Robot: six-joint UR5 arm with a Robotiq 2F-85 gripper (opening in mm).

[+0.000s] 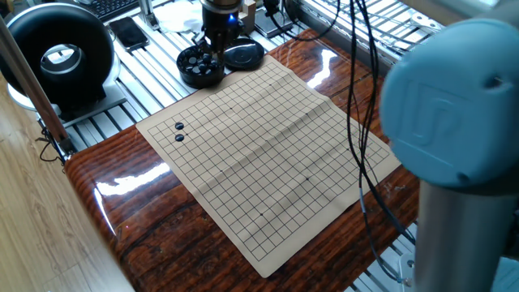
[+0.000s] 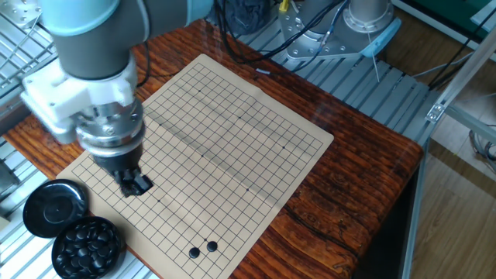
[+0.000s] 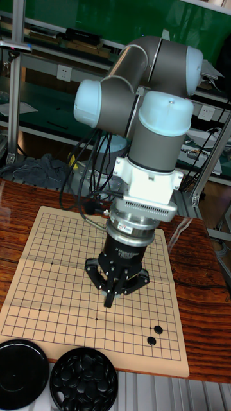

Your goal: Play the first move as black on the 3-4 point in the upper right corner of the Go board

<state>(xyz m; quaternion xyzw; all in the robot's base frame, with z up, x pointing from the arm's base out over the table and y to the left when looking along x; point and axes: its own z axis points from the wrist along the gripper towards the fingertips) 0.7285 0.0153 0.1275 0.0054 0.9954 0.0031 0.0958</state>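
Note:
The paper Go board (image 1: pixel 268 154) (image 2: pixel 225 132) (image 3: pixel 58 270) lies flat on the wooden table. Two black stones (image 2: pixel 202 249) (image 1: pixel 179 131) (image 3: pixel 154 335) sit side by side near one board edge. A black bowl (image 2: pixel 87 246) (image 3: pixel 83 382) full of black stones stands off the board, with its lid (image 2: pixel 54 208) beside it. My gripper (image 2: pixel 134 185) (image 3: pixel 110 299) hovers over the board's edge rows near the bowl, fingers pressed together; no stone shows between them. In the tall view the arm hides the 3-4 point near the board's upper right corner.
A large round black device (image 1: pixel 57 53) and a phone (image 1: pixel 130 32) sit beyond the bowl. Cables (image 1: pixel 357 97) hang over the board's far side. The robot base (image 2: pixel 364 23) stands behind the table on slatted aluminium.

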